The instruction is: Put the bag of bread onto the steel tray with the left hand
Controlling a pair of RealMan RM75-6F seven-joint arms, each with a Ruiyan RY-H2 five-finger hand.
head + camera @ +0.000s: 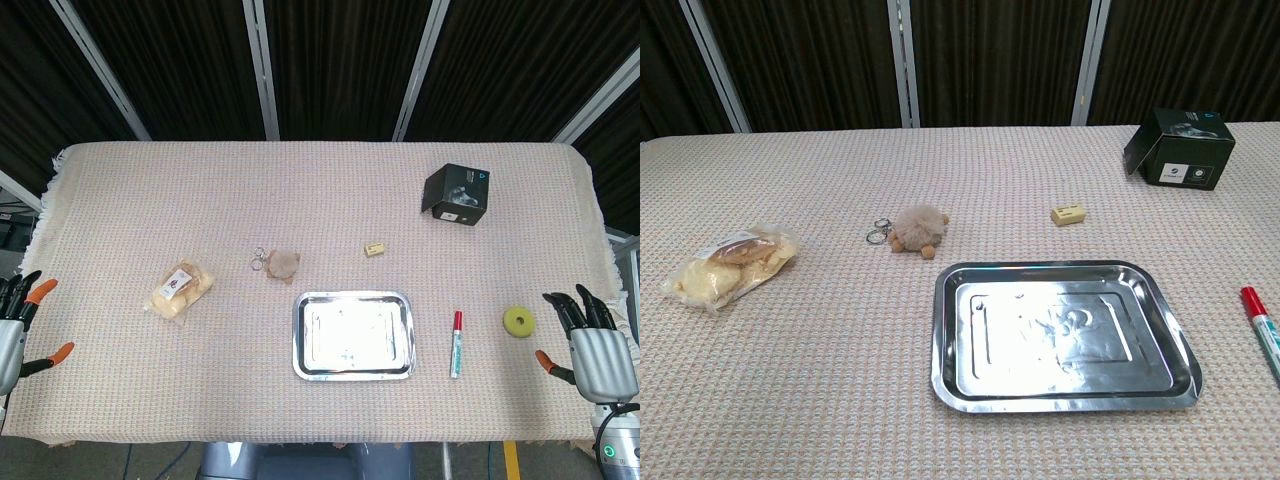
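The bag of bread (pixel 181 289) (pixel 728 265) is a clear packet with pale rolls and a small label, lying on the cloth left of centre. The steel tray (pixel 302 345) (pixel 948 340) lies empty near the table's front, right of the bag. My left hand (pixel 12 325) hangs at the table's left edge, well away from the bag, fingers apart and holding nothing. At the right edge my right hand (pixel 595 345) is likewise open and empty. Neither hand shows in the chest view.
A fluffy keychain toy (pixel 280 263) (pixel 915 230) lies between bag and tray. A small tan eraser (pixel 375 249) (pixel 1068 214), a black box (pixel 456 194) (pixel 1180 149), a red marker (pixel 456 343) (pixel 1262 323) and a yellow-green tape roll (pixel 518 321) sit to the right.
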